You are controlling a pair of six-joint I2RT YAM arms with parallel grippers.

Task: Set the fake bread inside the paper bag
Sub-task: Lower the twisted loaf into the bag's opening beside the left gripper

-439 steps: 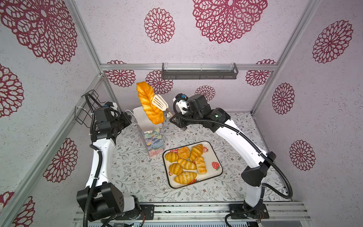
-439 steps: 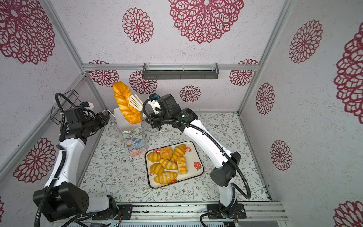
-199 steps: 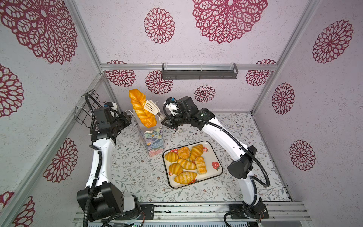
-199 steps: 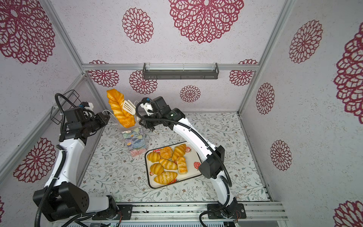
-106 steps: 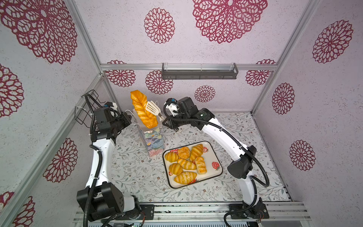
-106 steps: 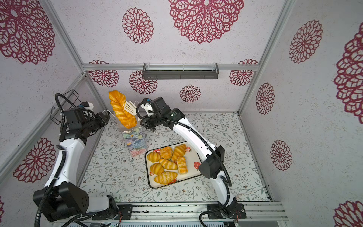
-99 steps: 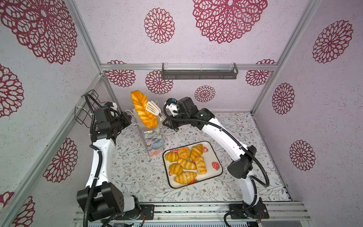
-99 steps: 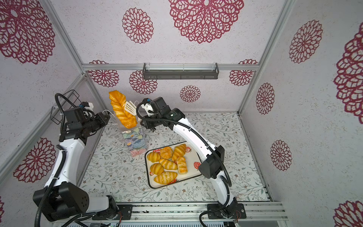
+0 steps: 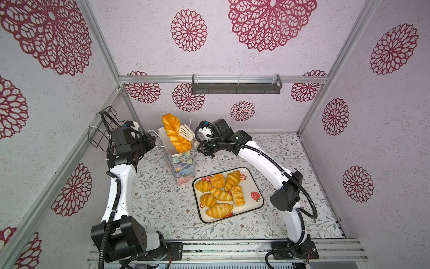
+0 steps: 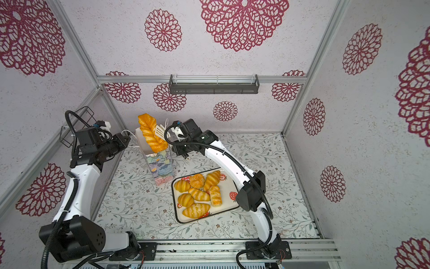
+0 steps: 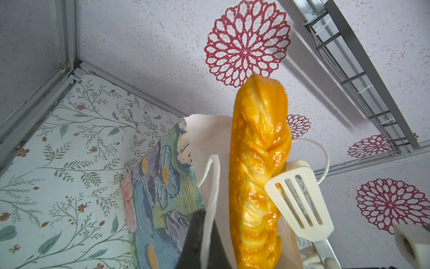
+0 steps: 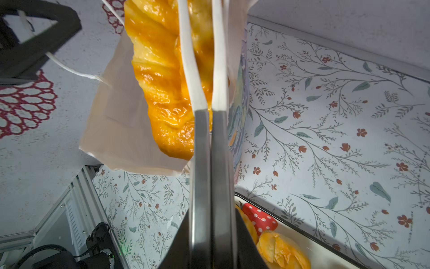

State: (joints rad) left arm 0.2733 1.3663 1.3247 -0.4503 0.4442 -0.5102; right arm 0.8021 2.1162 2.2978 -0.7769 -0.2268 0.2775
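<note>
Nearest, a tray (image 9: 253, 184) is sitting on the table (image 9: 162, 205), just right of its middle. It is carrying seven pieces of bread (image 9: 221, 194) — croissants, rolls and one paler bun — packed touching one another.

At 11 o'clock of the tray, just beside its corner, the bag (image 9: 182, 165) is standing upright with its mouth gaping. The loaf (image 9: 174, 135) is standing in that mouth. Its low end is dipping inside against the white lining, while most of its length is rising clear of the rim. In both top views its top is leaning toward 11 o'clock.

Tongs (image 9: 186, 134) are clamping the loaf about halfway up, their white slotted heads gripping it from the 3 o'clock side. The right pincer (image 9: 202, 146), at 3 o'clock of the mouth, is squeezing the tongs' metal arms nearly together.

At 9 o'clock of the mouth the left pincer (image 9: 152, 141) is pressed together, pinching the bag's white cord handle (image 11: 210, 181) and holding it out to that side.

Farthest back, a dark rack (image 9: 236, 86) is hanging on the wall.
</note>
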